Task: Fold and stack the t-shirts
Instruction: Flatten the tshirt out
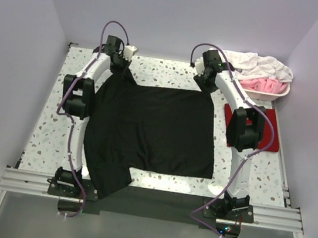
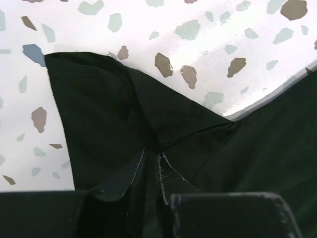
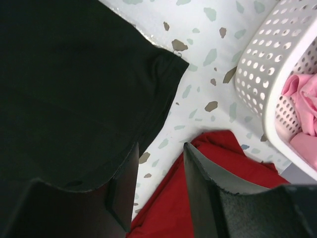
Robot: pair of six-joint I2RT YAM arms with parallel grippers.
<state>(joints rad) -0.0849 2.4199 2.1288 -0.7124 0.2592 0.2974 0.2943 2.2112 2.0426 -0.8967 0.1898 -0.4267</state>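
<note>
The black soft cloth short-sleeved t-shirt (image 1: pixel 152 127) lies spread flat across the middle of the speckled white table (image 1: pixel 47 115), with one flap trailing toward the lower left. We judge it light, limp and quick to bunch, so it wants lifting by two corners at once, not by its middle. The left gripper (image 2: pixel 152 159), at the upper left, is clenched on the shirt's far corner, and creases run into its jaws. The right gripper (image 3: pixel 159 163) stands released by the opposite far corner, with only table and the folded dark red t-shirt (image 3: pixel 168 208) showing between its fingers. The hem corner beside it looks like the natural hold.
</note>
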